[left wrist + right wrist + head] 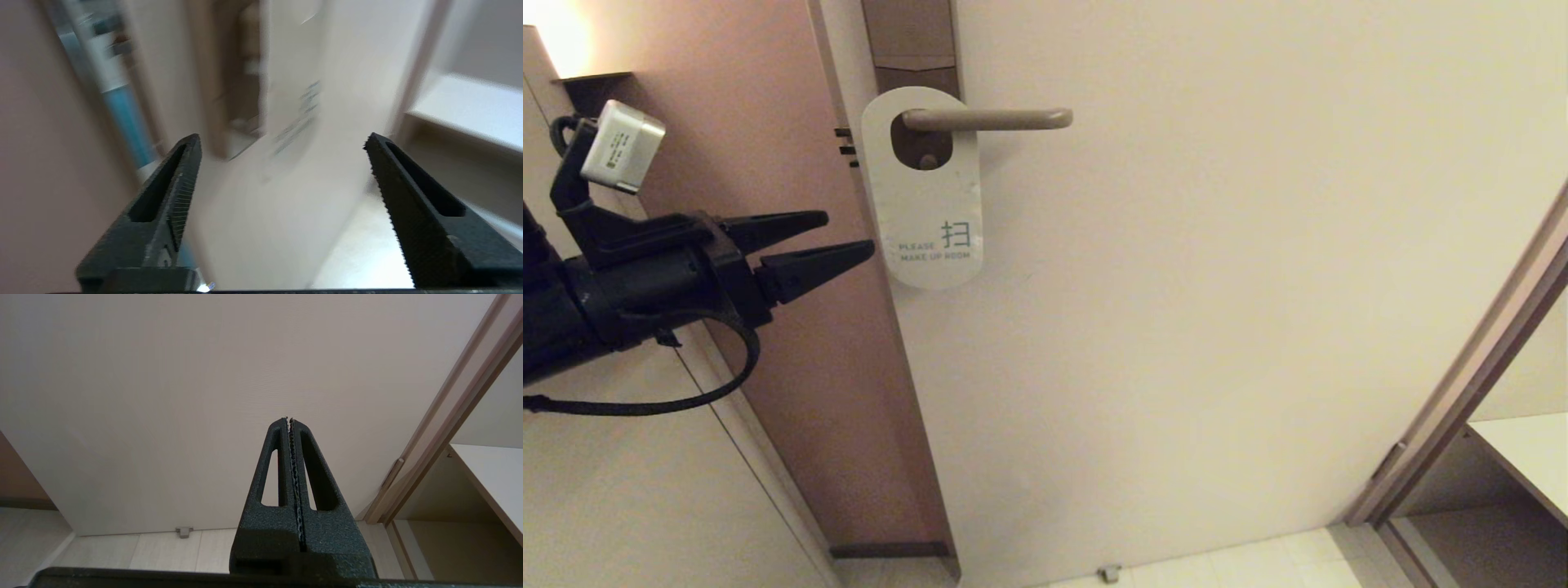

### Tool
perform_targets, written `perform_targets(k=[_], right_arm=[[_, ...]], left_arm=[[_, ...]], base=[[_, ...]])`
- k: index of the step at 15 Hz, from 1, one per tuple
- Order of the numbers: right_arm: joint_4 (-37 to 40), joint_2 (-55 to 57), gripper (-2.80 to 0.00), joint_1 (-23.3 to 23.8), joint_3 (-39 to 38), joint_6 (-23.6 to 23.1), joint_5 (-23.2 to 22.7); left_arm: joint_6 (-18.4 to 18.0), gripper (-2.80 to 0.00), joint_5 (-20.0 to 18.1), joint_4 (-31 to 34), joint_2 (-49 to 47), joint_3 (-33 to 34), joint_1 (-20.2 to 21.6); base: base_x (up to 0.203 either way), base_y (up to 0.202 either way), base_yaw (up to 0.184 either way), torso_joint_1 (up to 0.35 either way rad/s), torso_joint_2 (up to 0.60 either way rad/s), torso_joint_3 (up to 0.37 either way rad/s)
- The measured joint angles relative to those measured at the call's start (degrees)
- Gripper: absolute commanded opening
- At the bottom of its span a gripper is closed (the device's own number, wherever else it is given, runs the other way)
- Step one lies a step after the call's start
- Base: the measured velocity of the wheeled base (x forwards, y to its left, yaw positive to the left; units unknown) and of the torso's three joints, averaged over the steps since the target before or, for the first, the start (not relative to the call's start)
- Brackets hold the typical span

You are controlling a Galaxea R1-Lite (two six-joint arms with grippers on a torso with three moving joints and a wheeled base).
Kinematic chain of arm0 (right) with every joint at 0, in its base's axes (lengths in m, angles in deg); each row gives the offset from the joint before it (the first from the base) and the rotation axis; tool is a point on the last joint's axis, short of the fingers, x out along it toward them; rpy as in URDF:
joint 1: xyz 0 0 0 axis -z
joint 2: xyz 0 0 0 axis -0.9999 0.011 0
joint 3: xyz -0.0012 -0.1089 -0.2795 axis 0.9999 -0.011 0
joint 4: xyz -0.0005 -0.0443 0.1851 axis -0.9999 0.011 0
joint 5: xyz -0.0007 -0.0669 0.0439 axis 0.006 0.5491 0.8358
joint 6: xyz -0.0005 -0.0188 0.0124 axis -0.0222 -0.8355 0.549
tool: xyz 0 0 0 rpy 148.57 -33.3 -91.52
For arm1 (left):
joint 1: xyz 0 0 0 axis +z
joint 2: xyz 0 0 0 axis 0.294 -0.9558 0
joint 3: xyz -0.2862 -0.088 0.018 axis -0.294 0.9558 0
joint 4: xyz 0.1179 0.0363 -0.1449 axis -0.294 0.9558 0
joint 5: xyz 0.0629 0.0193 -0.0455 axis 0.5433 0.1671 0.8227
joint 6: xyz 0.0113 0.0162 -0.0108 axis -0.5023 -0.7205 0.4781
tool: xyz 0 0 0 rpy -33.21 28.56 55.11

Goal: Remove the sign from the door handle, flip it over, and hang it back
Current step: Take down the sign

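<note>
The sign (923, 196) hung on the door handle (988, 119), the lever passing through its oval hole, white "MAKE UP ROOM" face outward, close to the door's (1217, 310) latch edge. It hung slightly askew, lower end swung a little toward the free end of the lever.

Left gripper (849, 237) stood just beside the sign's lower edge on the latch-edge side, fingers spread apart and empty; in the left wrist view the left gripper (282, 143) framed the sign's (294, 122) blurred lettering between its tips. Nothing was grasped. Right gripper (289, 419) was parked low, facing the bare door, fingers pressed together on nothing.

Judgement: which stage this was could not be settled from the view alone; either the card awaited removal or had just been rehung. If a grasp was intended, it would go best by pinching the lower rounded end across its thin faces, clear of the door surface, then sliding the card along the lever toward its free end rather than pulling outward. Risk: a finger tip catching the door edge, or the card twisting in the pinch.
</note>
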Motion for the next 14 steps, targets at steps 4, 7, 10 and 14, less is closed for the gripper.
perform_targets(k=[4, 7, 10, 14], right_arm=[[0.0, 0.0, -2.80, 0.0, 0.0, 0.0, 0.0], [0.0, 0.0, -2.80, 0.0, 0.0, 0.0, 0.0], [0.0, 0.0, -2.80, 0.0, 0.0, 0.0, 0.0], [0.0, 0.0, -2.80, 0.0, 0.0, 0.0, 0.0]], left_arm=[[3.2, 0.00, -6.0, -1.7, -0.6, -1.0, 0.2], [4.0, 0.00, -12.2, -1.6, -0.7, -1.4, 1.2], [7.3, 0.00, -15.9, -1.7, -0.7, -2.0, 1.8], [10.4, 0.00, -18.3, -1.7, -0.9, -2.9, 2.0]], base=[[0.000, 0.000, 0.000, 0.000, 0.00, 0.000], [0.000, 0.000, 0.000, 0.000, 0.00, 0.000], [0.000, 0.000, 0.000, 0.000, 0.00, 0.000], [0.000, 0.000, 0.000, 0.000, 0.00, 0.000]])
